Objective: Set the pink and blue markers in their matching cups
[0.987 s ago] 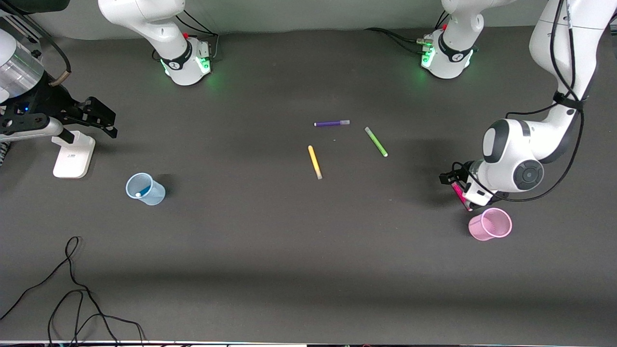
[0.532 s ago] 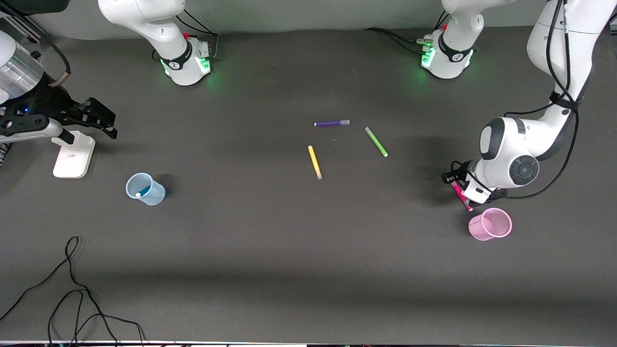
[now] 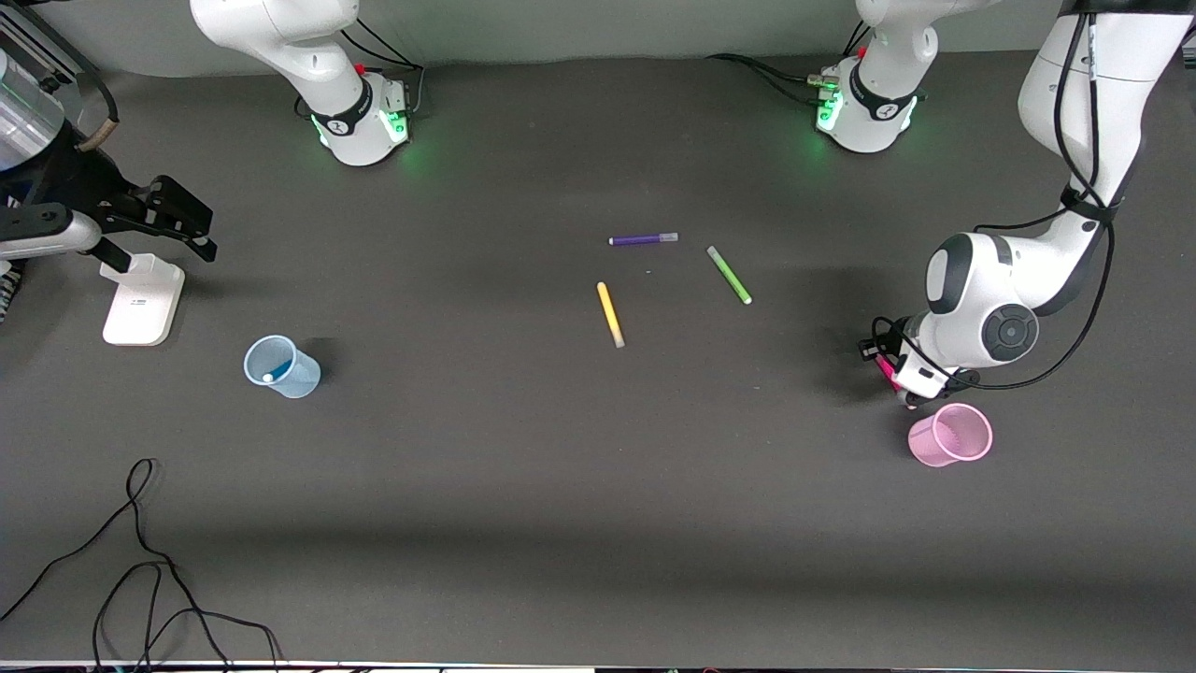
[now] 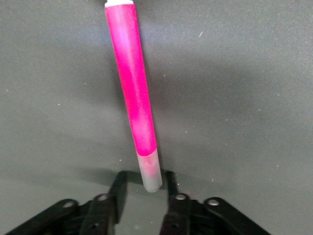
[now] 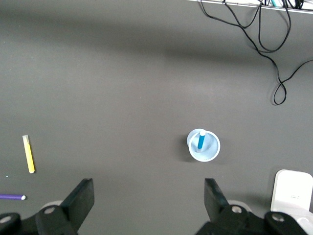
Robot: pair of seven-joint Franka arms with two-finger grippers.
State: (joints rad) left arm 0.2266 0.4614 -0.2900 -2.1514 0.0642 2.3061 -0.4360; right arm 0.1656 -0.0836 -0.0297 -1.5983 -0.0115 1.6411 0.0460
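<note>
Blue half done: blue marker [image 5: 201,139] stands in the light-blue cup [image 3: 281,367], near the surface's edge at the right arm's end. Pink half pending: left gripper [image 4: 143,188], fingers closing on the pink marker [image 4: 132,88] at its pale cap, hangs just beside the pink mesh cup [image 3: 950,435], not yet over it. Right gripper [image 3: 177,220] waits, fingers spread. Dark grey surface [image 3: 561,449]; yellow, green and purple markers mid-surface; loose black cable at the front corner.
</note>
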